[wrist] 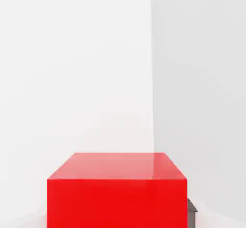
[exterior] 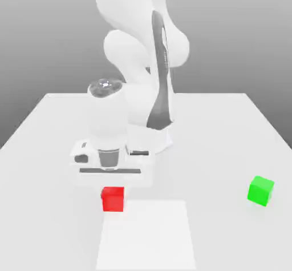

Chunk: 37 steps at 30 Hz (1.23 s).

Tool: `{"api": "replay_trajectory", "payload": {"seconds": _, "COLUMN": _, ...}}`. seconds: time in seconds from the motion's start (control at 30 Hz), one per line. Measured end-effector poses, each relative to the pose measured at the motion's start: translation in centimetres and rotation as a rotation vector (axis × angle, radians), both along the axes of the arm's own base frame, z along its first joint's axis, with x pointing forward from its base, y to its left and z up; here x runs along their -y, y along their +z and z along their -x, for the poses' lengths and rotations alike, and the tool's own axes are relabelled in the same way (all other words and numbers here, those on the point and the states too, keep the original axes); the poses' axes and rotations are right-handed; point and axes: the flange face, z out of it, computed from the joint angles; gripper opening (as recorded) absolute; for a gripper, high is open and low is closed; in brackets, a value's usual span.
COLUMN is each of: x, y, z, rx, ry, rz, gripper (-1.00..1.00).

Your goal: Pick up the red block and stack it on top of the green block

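Note:
The red block [exterior: 113, 199] rests on the white table, a little toward the exterior view's left and near the front. My gripper [exterior: 112, 187] reaches straight down onto it from above and is shut on it. In the hand view the red block [wrist: 116, 193] sits close up between the jaws, with a dark fingertip [wrist: 192, 210] against one of its sides. The green block [exterior: 261, 190] stands alone on the table far off on the exterior view's right, well apart from the gripper.
A paler square patch [exterior: 145, 235] lies on the table [exterior: 51, 150] just in front of the red block. The arm's white base [exterior: 149, 121] rises behind the gripper. Bare table stretches between the red and green blocks.

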Motion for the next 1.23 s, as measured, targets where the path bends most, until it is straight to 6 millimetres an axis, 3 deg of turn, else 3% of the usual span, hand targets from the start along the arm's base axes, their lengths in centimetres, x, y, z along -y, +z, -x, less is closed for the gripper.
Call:
{"api": "replay_trajectory", "payload": {"seconds": 0.3, "x": 0.0, "y": 5.9, "z": -0.1, "rx": 0.0, "ry": 0.0, "rz": -0.001, "gripper": -1.0}}
{"api": "replay_trajectory", "payload": {"seconds": 0.4, "x": -4.9, "y": 7.0, "z": -2.1, "rx": -0.001, "ry": 0.109, "rz": 0.003, "gripper": -1.0}}
{"api": "replay_trajectory", "payload": {"seconds": 0.5, "x": -11.9, "y": 7.7, "z": -3.6, "rx": 0.0, "ry": 0.25, "rz": 0.006, "gripper": -1.0}}
{"api": "replay_trajectory", "payload": {"seconds": 0.6, "x": -19.4, "y": 8.4, "z": -3.6, "rx": 0.0, "ry": 0.392, "rz": 0.007, "gripper": -1.0}}
{"api": "replay_trajectory", "payload": {"seconds": 0.7, "x": -27.7, "y": 9.1, "z": -1.5, "rx": 0.0, "ry": 0.553, "rz": 0.006, "gripper": -1.0}}
{"api": "replay_trajectory", "payload": {"seconds": 0.8, "x": -37.1, "y": 10.0, "z": 3.6, "rx": 0.0, "ry": 0.748, "rz": 0.001, "gripper": -1.0}}
{"api": "replay_trajectory", "payload": {"seconds": 0.87, "x": -38.6, "y": 9.7, "z": 4.3, "rx": 0.002, "ry": 0.767, "rz": 0.0, "gripper": -1.0}}
{"api": "replay_trajectory", "payload": {"seconds": 1.13, "x": -38.8, "y": 4.5, "z": 4.1, "rx": 0.003, "ry": 0.761, "rz": 0.0, "gripper": -1.0}}
{"api": "replay_trajectory", "payload": {"seconds": 1.17, "x": -38.8, "y": 3.9, "z": 4.2, "rx": 0.002, "ry": 0.762, "rz": 0.0, "gripper": 1.0}}
{"api": "replay_trajectory", "payload": {"seconds": 1.23, "x": -38.8, "y": 3.9, "z": 4.2, "rx": 0.002, "ry": 0.762, "rz": 0.0, "gripper": 1.0}}
